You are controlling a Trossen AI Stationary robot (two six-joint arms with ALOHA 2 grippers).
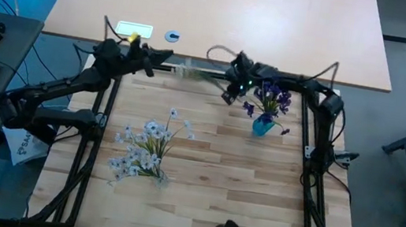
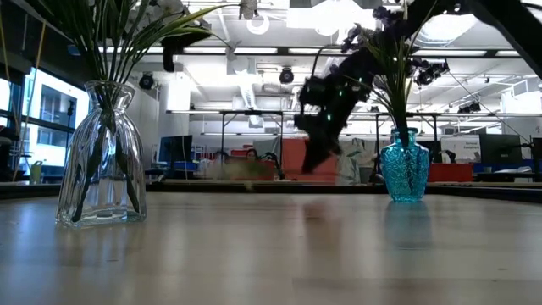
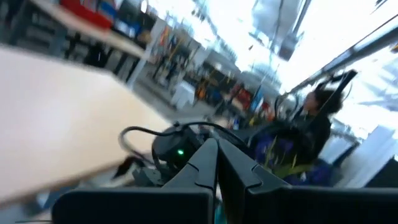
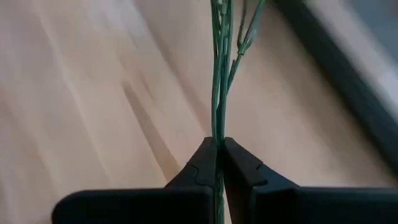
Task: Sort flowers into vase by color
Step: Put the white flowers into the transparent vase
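Between the right hand's [image 4: 217, 149] closed fingers sits a bundle of thin green stems [image 4: 219, 74], pinched near their cut ends and running out sideways from the hand across its own axis. Seen from above, that hand [image 1: 232, 86] hovers at about twelve o'clock on the desk [image 1: 210, 178], and the sprig reaches from it toward nine o'clock as a faint blurred line [image 1: 193, 71]; its bloom colour cannot be told. Just beside the hand, at about four o'clock from it, stands the blue vase [image 1: 262, 126] with purple flowers [image 1: 272, 98]. Well apart, at about seven o'clock from the hand, the clear vase [image 2: 100, 161] holds the pale flowers [image 1: 146, 147]. Whichever vase is meant, the stems point away from it, so my judgement is the sprig must be swung cut end down before it can drop in. Left hand [image 1: 149, 57] waits at eleven o'clock on the desk, fingers together and apparently holding nothing; the right hand is nearer the blue vase.
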